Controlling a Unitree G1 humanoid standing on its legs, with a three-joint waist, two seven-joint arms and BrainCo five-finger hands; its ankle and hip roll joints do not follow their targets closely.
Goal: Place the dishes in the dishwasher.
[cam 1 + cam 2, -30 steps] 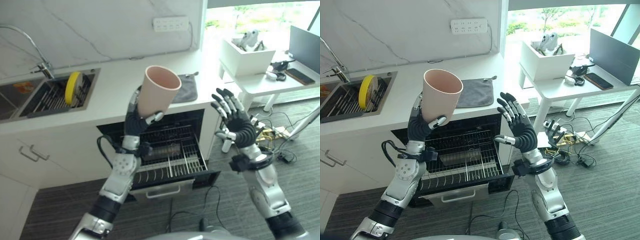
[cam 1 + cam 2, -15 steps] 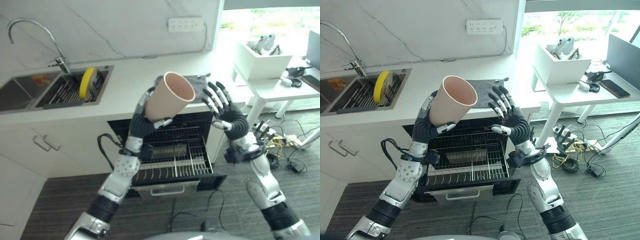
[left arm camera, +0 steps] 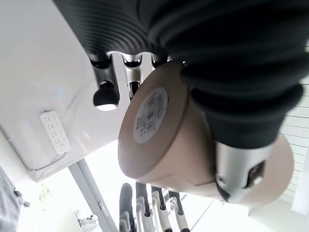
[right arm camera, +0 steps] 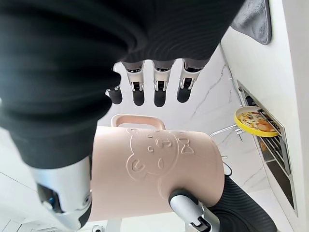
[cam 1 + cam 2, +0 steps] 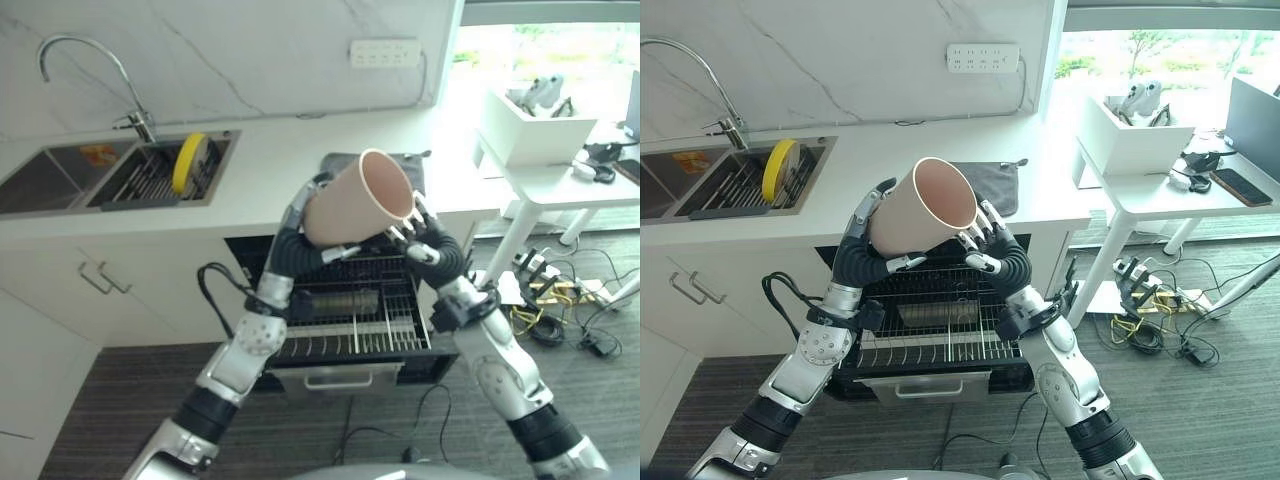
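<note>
A pale pink cup (image 5: 355, 205) with a handle and an embossed bear (image 4: 159, 179) hangs tilted, its mouth up and to the right, above the pulled-out dishwasher rack (image 5: 390, 320). My left hand (image 5: 290, 250) is shut on it, with fingers under its base (image 3: 159, 135) and the thumb along its side. My right hand (image 5: 1000, 260) is open at the cup's right side. Its fingers (image 4: 159, 89) stay fairly straight, their tips close to the wall just below the rim. A yellow plate (image 5: 185, 163) stands on edge in the sink rack.
The white counter carries a grey mat (image 5: 1000, 185) behind the cup and a sink with a faucet (image 5: 90, 60) at the left. A white side table (image 5: 560, 180) with a white bin stands at the right. Cables lie on the floor beside it.
The camera view has shifted. My right hand has swung left from open air close to the cup. The left hand has tipped the cup further to the right.
</note>
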